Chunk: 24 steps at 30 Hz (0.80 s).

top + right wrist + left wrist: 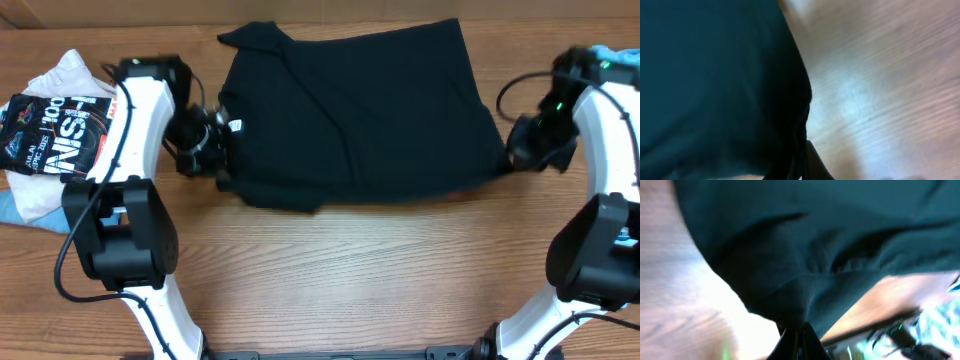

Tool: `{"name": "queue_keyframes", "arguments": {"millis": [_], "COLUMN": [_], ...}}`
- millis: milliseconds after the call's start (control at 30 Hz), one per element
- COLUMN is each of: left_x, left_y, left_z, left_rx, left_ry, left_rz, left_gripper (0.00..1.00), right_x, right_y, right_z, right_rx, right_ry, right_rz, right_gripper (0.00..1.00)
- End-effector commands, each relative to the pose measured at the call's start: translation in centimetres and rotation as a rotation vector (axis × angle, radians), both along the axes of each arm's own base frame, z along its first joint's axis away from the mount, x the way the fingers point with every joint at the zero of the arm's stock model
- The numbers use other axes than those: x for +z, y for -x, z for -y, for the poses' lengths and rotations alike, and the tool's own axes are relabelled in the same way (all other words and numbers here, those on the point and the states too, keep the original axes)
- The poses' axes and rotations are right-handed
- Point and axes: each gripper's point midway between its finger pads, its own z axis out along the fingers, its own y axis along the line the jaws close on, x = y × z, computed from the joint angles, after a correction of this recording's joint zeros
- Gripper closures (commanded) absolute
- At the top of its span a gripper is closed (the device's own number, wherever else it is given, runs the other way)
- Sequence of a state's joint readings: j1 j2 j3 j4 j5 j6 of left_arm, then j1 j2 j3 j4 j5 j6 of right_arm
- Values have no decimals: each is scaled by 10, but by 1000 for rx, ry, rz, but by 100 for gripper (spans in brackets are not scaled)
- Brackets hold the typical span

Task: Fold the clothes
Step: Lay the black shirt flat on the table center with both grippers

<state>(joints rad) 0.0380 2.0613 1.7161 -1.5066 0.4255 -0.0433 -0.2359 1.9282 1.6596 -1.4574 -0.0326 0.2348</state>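
Observation:
The plain black shirt (360,115) lies partly folded across the middle of the wooden table, its small white neck label (236,126) at its left side. My left gripper (215,150) is shut on the shirt's left edge near the label; in the left wrist view the cloth (805,255) bunches down into the closed fingers (799,337). My right gripper (512,150) is shut on the shirt's right edge; in the right wrist view the dark cloth (720,85) runs into the closed fingers (805,160).
A pile of other clothes lies at the left table edge: a black garment with white and red lettering (55,135) over white and light blue cloth (20,205). A light blue item (612,55) shows at the far right. Bare wood (380,270) lies in front.

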Motion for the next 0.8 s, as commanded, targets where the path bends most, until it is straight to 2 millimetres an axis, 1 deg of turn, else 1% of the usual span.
{"name": "queue_keyframes", "arguments": {"millis": [0,100,167,233,333,467,533,633,700,767], "left_x": [-14,-25,-31,-34,-33,-22,-13,5,16,25], "left_y": [29,52,64,71,78,83,82,80,82,86], "left_z": [3,4,2,-2,-11,-31,-43,-67,-76,-79], "left_rx": [-79,-106,-103,-85,-24,73,132,271,325,344], "left_ry": [19,34,32,31,19,1,-13,-48,-60,-66], "left_rz": [-70,-127,-138,-118,-66,46,107,213,251,277], "left_gripper": [96,96,96,96,96,96,96,96,96,96], "right_x": [-17,-26,-27,-27,-23,-18,-16,-14,-13,-12], "right_y": [21,34,41,47,55,68,75,85,92,99], "right_z": [1,1,2,4,7,11,13,16,16,14], "right_rx": [1,-3,-12,-24,-46,-78,-105,-155,-170,-174], "right_ry": [-1,-5,-10,-15,-16,-10,-4,-1,-3,-5], "right_rz": [-72,-116,-135,-147,-148,-123,-103,-59,-41,-42], "right_gripper": [96,96,96,96,96,96,96,96,96,96]}}
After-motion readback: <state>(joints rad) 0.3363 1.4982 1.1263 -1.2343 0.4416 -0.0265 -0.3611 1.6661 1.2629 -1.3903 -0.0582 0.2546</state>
